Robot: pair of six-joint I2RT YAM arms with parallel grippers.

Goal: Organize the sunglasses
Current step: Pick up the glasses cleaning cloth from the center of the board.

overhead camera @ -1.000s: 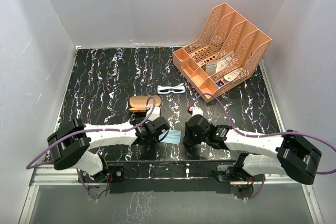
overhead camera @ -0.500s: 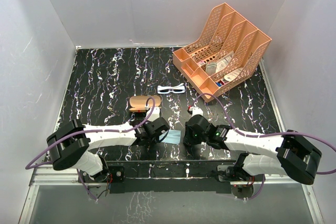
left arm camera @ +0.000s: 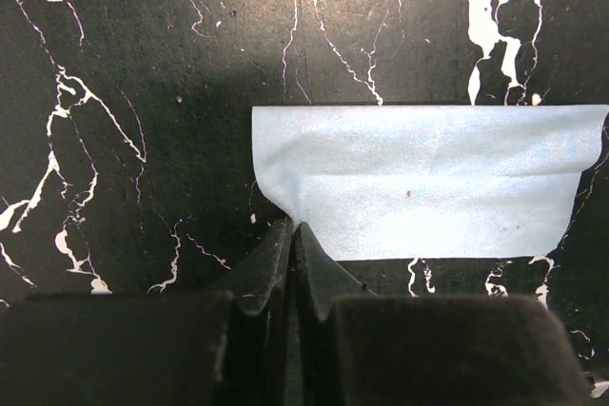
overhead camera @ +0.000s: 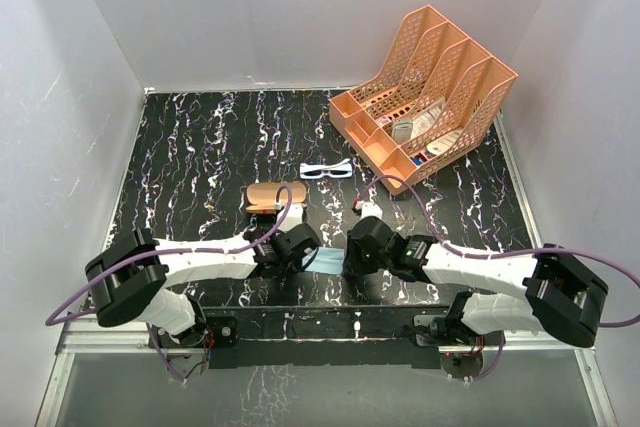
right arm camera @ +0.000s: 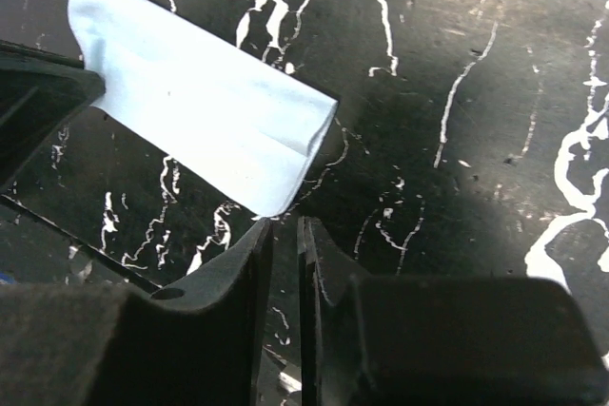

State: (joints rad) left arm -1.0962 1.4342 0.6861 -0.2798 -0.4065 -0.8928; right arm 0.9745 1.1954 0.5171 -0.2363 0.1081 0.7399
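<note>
The left tool [left arm camera: 294, 229] is pressed together on the near left corner of the light blue cloth [left arm camera: 428, 183], and the fabric puckers up into the pinch. Only a small bite of the corner is held, so a quick lift or drag could probably pull it free. If a tip is also bearing on the tabletop [overhead camera: 200, 147], it could scrape.

The right tool [right arm camera: 284, 230] has its fingers a narrow slit apart with nothing between them, and their tips sit just beside the cloth's opposite corner. The cloth's right edge is curled over on itself. A closing pinch there might catch only the rolled lip or miss the cloth. If the two tools then pull unevenly, the cloth would likely bunch or fold crooked instead of spreading flat.

The two tools face each other closely across the cloth, so I judge a knock between them possible.

The sunglasses [overhead camera: 327, 169] lie untouched near the middle of the tabletop, well apart from both tools. They are just off the near left corner of the orange desk organizer [overhead camera: 425, 97], and the brown case [overhead camera: 276, 195] lies to their left.

Both arms lie low along the near edge. Their forearms reach inward toward each other and their wrists tip down at the cloth, midway along that edge.
</note>
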